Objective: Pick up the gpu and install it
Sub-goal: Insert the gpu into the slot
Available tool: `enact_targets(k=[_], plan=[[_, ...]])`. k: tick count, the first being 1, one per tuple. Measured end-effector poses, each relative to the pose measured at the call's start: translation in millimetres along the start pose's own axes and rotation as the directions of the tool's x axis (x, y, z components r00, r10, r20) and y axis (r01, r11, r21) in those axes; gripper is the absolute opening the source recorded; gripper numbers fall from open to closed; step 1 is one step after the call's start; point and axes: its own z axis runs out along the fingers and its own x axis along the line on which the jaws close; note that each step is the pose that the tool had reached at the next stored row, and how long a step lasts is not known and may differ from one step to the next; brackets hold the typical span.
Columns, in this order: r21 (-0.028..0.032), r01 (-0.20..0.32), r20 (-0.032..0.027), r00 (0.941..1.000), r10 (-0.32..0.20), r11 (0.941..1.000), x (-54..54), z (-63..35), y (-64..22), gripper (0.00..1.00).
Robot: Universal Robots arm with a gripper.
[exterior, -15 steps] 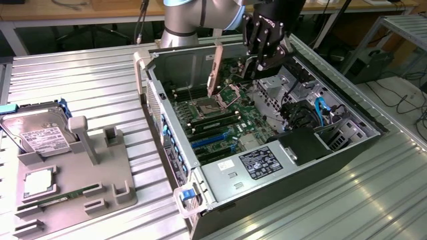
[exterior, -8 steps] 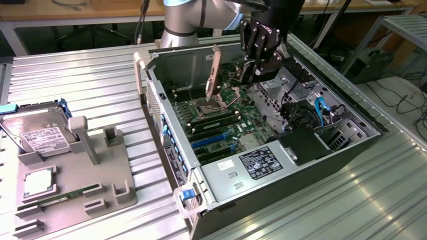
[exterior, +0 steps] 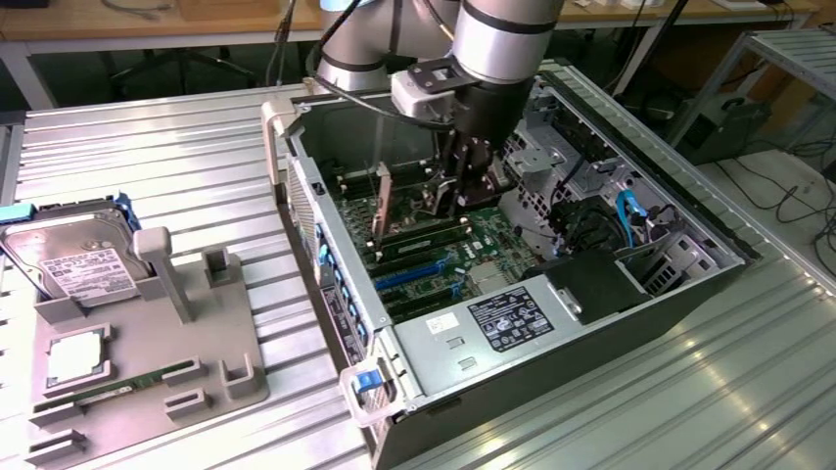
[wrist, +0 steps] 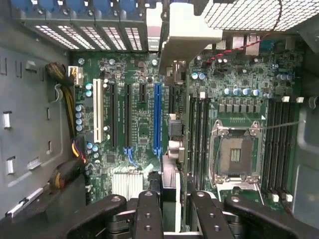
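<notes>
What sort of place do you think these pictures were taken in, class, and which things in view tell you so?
Probably a robotics lab or workshop bench for computer assembly. A robot arm's gripper reaches into an open computer case lying on a ribbed metal table, and a grey fixture beside it holds a hard drive.

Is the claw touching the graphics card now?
Touching. In the wrist view the claw has its two fingers closed on the top edge of the graphics card, which stands upright over the motherboard.
</notes>
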Motion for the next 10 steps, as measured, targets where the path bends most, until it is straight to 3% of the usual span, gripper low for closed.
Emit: enact_targets(k=[2,3,4,5,10], plan=[[0.0000,0.000,0.0042,1.0000,0.000,1.0000,0.1,14.7,5.3,0.28],[0.0003,-0.015,0.0043,0.9999,0.015,0.9999,1.4,30.4,8.7,0.28],[0.0009,-0.041,0.0037,0.9991,0.041,0.9992,1.7,33.9,9.4,0.28],[0.0006,-0.029,0.0128,0.9995,0.029,0.9996,20.4,35.1,11.4,0.28],[0.0004,-0.028,0.0126,0.9995,0.028,0.9996,20.4,35.8,11.6,0.28]])
